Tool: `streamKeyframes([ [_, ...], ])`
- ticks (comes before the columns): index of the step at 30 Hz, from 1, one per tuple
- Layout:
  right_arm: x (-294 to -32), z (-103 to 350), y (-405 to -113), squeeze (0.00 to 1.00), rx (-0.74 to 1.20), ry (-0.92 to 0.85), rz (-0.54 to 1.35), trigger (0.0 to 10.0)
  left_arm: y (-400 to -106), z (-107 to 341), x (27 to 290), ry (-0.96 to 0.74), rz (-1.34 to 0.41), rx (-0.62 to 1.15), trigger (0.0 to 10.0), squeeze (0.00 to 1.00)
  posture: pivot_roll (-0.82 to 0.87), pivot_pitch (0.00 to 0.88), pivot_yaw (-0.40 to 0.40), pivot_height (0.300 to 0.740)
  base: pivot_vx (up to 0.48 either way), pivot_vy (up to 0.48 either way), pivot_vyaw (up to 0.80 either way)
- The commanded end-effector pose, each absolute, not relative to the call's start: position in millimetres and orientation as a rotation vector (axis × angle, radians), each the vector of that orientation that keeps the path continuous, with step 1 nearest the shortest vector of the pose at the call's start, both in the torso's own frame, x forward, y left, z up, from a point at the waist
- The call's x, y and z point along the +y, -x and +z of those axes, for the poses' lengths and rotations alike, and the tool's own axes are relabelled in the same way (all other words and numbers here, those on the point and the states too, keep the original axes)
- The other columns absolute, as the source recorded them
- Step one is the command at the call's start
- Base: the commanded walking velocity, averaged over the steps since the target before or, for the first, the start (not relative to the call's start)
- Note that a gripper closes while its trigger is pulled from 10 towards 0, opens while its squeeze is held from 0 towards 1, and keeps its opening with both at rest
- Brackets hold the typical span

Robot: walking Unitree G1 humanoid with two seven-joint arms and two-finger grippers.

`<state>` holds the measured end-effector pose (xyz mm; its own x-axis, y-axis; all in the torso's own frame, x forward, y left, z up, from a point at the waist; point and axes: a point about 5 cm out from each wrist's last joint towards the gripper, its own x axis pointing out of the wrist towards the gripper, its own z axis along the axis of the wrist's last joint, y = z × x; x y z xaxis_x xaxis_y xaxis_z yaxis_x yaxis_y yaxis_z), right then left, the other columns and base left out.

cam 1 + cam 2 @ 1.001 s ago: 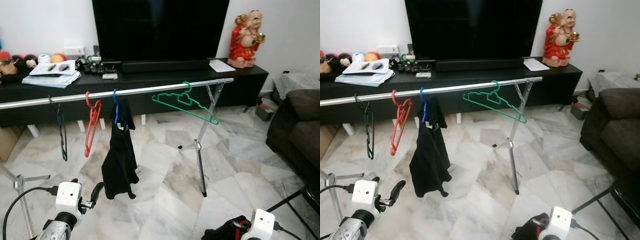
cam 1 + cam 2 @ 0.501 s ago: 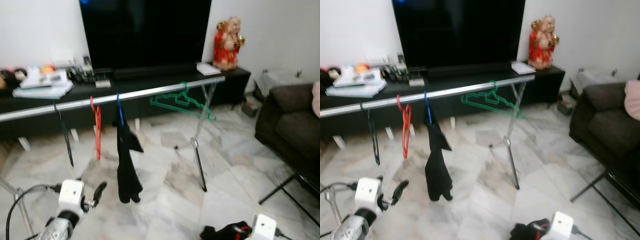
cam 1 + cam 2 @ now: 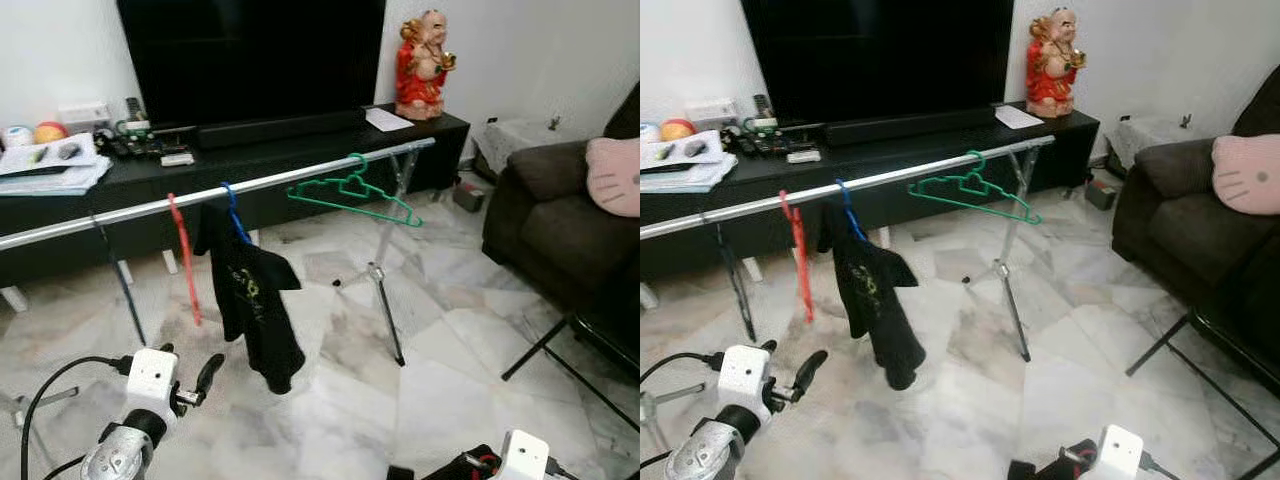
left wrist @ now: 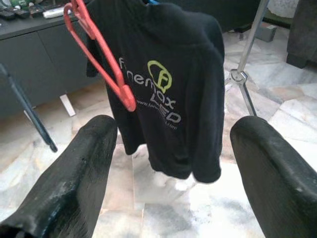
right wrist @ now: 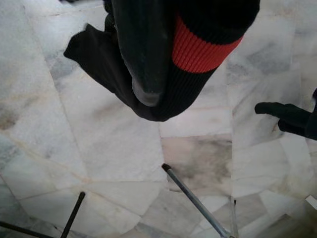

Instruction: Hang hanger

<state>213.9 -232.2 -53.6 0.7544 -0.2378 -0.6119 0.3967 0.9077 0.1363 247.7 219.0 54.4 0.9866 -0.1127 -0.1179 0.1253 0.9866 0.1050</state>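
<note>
Low at the frame's bottom edge, the right gripper (image 5: 148,74) is mostly cut off; its fingers clamp a black garment with a red band (image 5: 203,47), and whether a hanger is inside cannot be made out. Ahead, the rail (image 3: 200,196) carries a red hanger (image 3: 185,255), a green hanger (image 3: 350,190) and a black shirt (image 4: 168,94) on a blue hanger (image 3: 235,212). The shirt's lettering is only partly legible. The left gripper (image 4: 173,163) is spread wide, holding nothing.
</note>
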Motion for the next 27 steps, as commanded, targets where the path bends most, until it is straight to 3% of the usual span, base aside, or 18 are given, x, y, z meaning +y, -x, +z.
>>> streamKeyframes([
  [1, -243.2, -46.9, -217.8, 0.00, 0.580, -0.250, -0.389, 10.0, -249.5, 58.8, 213.4, -0.100, -0.141, 0.098, 10.0, 0.00, 0.02, 0.000, 0.009, 0.740, 0.000, 0.000, 0.00],
  [9, -257.3, -5.3, -249.7, 0.00, 0.270, -0.180, -0.447, 10.0, -248.7, 59.9, 212.7, -0.105, -0.137, 0.101, 10.0, 0.00, 0.02, 0.000, 0.008, 0.740, 0.000, 0.000, 0.00],
  [14, -259.7, 14.7, -250.5, 0.00, 0.107, -0.089, -0.451, 10.0, -246.4, 59.2, 211.2, -0.100, -0.135, 0.102, 10.0, 0.00, 0.01, 0.000, 0.007, 0.740, 0.000, 0.000, 0.00],
  [20, -255.6, 33.6, -244.7, 0.00, -0.022, -0.032, -0.430, 10.0, -243.6, 57.2, 208.5, -0.088, -0.132, 0.108, 10.0, 0.00, -0.01, 0.000, 0.002, 0.740, 0.000, 0.000, 0.00],
  [27, -247.8, 39.0, -246.7, 0.00, -0.034, -0.028, -0.395, 10.0, -246.5, 60.1, 205.4, -0.077, -0.120, 0.087, 10.0, 0.00, -0.01, 0.000, -0.008, 0.740, 0.000, 0.000, 0.00],
])
